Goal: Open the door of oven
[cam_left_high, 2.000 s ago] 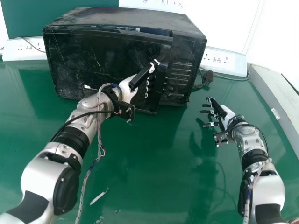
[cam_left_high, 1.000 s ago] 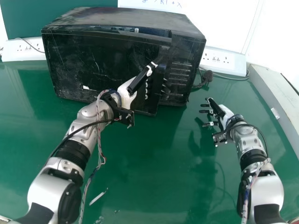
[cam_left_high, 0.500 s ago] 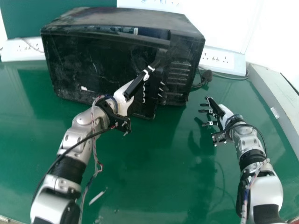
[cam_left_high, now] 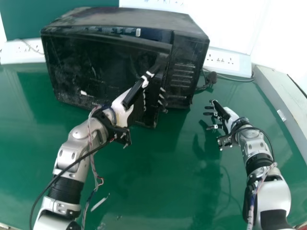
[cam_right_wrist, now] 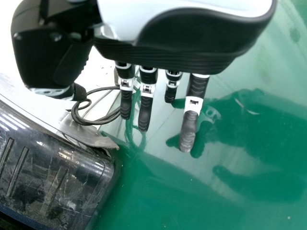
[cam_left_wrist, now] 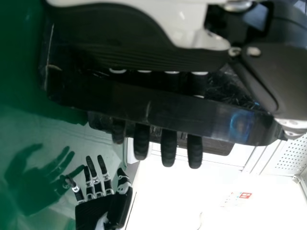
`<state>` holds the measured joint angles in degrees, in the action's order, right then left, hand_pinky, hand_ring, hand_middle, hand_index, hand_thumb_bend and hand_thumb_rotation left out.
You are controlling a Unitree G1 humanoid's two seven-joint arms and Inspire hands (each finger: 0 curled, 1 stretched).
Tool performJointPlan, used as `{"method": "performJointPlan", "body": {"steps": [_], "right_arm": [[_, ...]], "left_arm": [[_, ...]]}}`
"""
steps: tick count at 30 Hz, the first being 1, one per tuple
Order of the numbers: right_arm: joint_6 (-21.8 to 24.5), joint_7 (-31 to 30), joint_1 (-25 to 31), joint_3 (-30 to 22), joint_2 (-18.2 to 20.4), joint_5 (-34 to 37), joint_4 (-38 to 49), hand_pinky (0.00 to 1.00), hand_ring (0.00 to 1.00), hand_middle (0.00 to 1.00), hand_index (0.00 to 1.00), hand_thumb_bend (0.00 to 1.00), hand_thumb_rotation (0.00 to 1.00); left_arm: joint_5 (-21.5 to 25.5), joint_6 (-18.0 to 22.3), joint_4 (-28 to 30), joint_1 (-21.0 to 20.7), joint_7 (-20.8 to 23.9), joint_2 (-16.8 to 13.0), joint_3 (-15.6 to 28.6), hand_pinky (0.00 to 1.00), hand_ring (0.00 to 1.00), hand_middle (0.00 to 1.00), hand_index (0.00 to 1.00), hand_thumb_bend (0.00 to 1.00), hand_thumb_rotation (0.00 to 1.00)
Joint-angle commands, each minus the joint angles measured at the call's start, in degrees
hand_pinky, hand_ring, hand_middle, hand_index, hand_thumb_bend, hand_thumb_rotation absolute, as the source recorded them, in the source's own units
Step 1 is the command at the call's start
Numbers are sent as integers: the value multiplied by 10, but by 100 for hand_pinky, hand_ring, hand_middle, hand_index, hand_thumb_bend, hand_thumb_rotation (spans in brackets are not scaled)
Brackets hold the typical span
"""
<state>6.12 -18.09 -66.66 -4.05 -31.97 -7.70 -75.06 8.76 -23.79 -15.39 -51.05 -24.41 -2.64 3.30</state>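
The black oven stands on the table with its door ajar, the free right edge standing out from the body. At that edge is my left hand, thumb on the front side and fingertips past the rim. In the left wrist view, the door's edge crosses between the palm of my left hand and its fingertips, hiding the middle of the fingers. My right hand hangs over the table right of the oven, fingers extended and holding nothing; the right wrist view also shows the right hand.
White socket strips lie behind the oven on both sides. A dark cable and plug rest beside its right rear. A pale raised ledge bounds the green table on the right.
My left hand has moved left and toward the robot along with the door's edge. The gap between door and oven body has widened. My right hand has barely moved.
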Motion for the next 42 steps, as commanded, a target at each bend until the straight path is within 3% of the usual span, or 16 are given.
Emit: {"method": "performJointPlan", "body": {"steps": [1, 19, 23, 27, 34, 42], "right_arm": [[20, -23, 34, 12, 18, -13, -22, 67, 75, 78, 85, 54, 61], [20, -24, 34, 7, 15, -10, -22, 64, 73, 77, 86, 57, 57], [28, -19, 32, 3, 16, -7, -23, 63, 74, 78, 85, 59, 56], [33, -17, 30, 2, 17, -6, -24, 61, 73, 78, 87, 55, 58], [30, -19, 31, 5, 16, -9, -23, 64, 72, 75, 84, 56, 57], [33, -18, 28, 8, 16, -11, -23, 59, 69, 75, 88, 51, 60]], "left_arm": [[16, 7, 42, 7, 16, 3, 6, 27, 27, 31, 47, 88, 89], [73, -83, 225, 111, 48, 10, -1, 22, 21, 27, 40, 83, 84], [79, -86, 247, 128, 42, 2, -6, 21, 22, 28, 38, 80, 87], [79, -100, 274, 142, 40, -11, -14, 19, 21, 27, 38, 80, 90], [94, -121, 302, 155, 44, -24, -9, 17, 19, 25, 38, 79, 91], [97, -117, 318, 169, 56, -36, 1, 20, 20, 25, 39, 79, 89]]}}
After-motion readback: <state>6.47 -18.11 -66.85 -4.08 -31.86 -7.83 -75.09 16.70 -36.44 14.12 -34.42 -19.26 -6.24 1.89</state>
